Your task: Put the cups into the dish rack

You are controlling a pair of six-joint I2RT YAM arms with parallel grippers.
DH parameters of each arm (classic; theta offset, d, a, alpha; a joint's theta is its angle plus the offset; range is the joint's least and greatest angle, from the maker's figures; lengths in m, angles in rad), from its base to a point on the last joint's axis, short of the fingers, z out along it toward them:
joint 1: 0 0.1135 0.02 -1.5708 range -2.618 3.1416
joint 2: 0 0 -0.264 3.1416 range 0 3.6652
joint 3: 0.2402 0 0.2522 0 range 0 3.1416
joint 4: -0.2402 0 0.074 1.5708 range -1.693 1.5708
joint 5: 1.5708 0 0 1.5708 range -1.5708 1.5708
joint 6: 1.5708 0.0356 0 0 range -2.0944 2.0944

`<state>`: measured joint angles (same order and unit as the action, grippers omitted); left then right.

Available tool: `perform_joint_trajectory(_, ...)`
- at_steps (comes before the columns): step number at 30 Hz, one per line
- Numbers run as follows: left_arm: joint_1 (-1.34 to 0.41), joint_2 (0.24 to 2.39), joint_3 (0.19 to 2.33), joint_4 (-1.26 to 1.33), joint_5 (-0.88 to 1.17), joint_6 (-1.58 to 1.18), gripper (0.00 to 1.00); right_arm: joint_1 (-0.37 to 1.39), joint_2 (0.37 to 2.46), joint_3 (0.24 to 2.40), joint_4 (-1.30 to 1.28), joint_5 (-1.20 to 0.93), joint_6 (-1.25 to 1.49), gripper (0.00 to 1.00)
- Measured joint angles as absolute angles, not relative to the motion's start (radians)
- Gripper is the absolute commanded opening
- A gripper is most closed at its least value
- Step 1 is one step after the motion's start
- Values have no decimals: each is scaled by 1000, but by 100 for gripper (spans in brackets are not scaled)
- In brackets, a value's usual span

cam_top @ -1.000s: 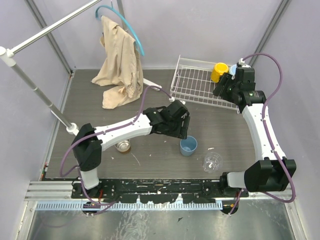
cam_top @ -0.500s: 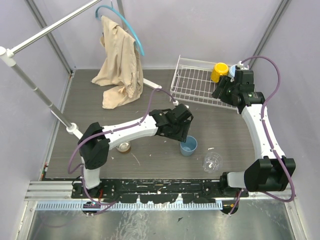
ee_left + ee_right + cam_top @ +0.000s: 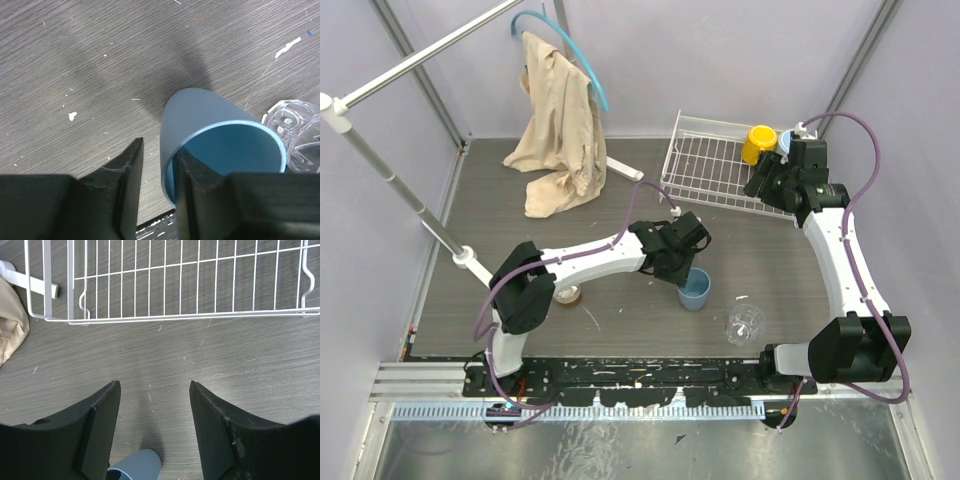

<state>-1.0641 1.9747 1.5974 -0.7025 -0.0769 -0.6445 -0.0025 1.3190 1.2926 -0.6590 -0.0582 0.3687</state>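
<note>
The small light blue tumbler (image 3: pixel 696 292) stands upright on the grey table. My left gripper (image 3: pixel 687 270) is over its near-left rim. In the left wrist view the tumbler (image 3: pixel 200 115) has one finger (image 3: pixel 192 175) inside it and the other finger (image 3: pixel 127 170) outside, with a small gap to the wall; the gripper (image 3: pixel 158 147) is closing. The clear glass cup (image 3: pixel 745 323) stands right of it and shows in the left wrist view (image 3: pixel 295 125). The silvery metal cup (image 3: pixel 567 293) is partly hidden under the left arm. The yellow-orange mug (image 3: pixel 759 143) sits in the dish rack (image 3: pixel 710 180). The light blue mug (image 3: pixel 784 139) is mostly hidden behind my right arm. My right gripper (image 3: pixel 758 183) is open and empty over the rack's near right edge (image 3: pixel 175 317).
A beige cloth (image 3: pixel 558 120) hangs from the white pole stand (image 3: pixel 390 180) at the back left, with a teal hanger (image 3: pixel 570 45). The stand's foot (image 3: pixel 620 167) lies just left of the rack. Enclosure walls close the back and sides.
My left gripper has moved down onto the tumbler's rim, one finger going inside it. My right arm has hardly moved.
</note>
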Motion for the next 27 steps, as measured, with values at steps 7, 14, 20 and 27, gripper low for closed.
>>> perform_joint_trajectory(7, -1064, 1985, 1597, -708, -67, -634, 0, -4, 1336, 1293, -653, -62, 369, 63)
perform_joint_trajectory(14, -1028, 1940, 1577, -724, -47, -609, 0, -4, 1368, 1309, -635, -136, 369, 63)
perform_joint_trajectory(20, -837, 1682, 1412, -656, 85, -615, 0, -4, 1401, 1341, -587, -284, 373, 63)
perform_joint_trajectory(27, -611, 1492, 1300, -414, 359, -706, 0, 13, 1422, 1341, -487, -514, 453, 67)
